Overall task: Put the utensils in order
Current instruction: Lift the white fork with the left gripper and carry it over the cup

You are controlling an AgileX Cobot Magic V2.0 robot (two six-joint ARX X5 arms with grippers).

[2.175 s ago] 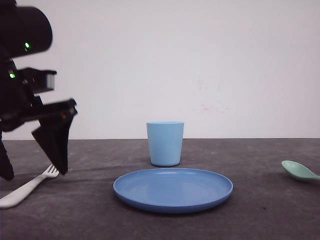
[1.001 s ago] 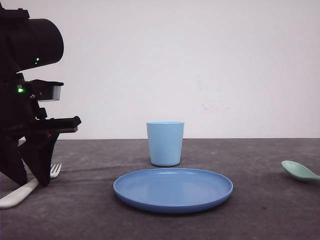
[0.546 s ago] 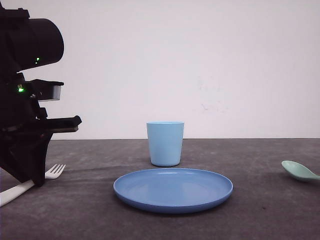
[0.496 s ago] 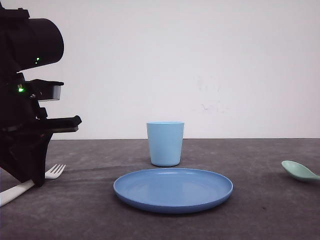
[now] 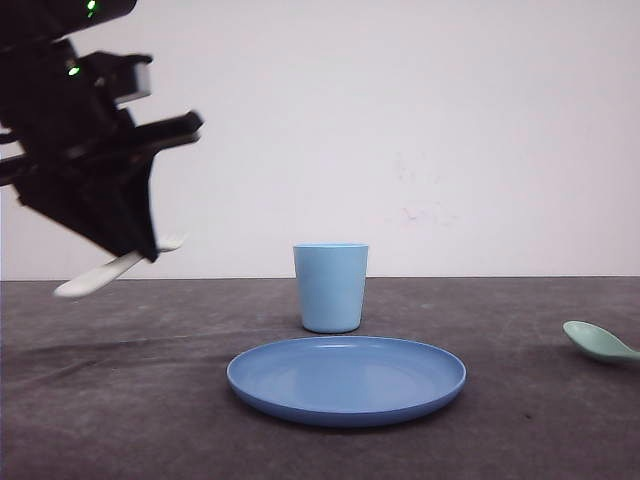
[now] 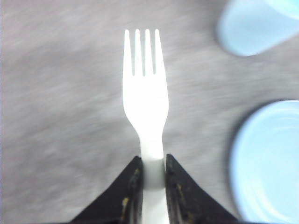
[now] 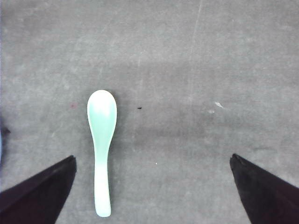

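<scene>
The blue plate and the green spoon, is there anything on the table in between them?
No. In the front view, only bare dark table lies between the blue plate and the green spoon.

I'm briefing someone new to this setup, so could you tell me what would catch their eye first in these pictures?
First, the left gripper, raised at the table's left, shut on the handle of a white fork held in the air. Next, the blue plate at the centre, with the light blue cup standing just behind it. Last, the green spoon lying flat at the far right, below the right gripper.
</scene>
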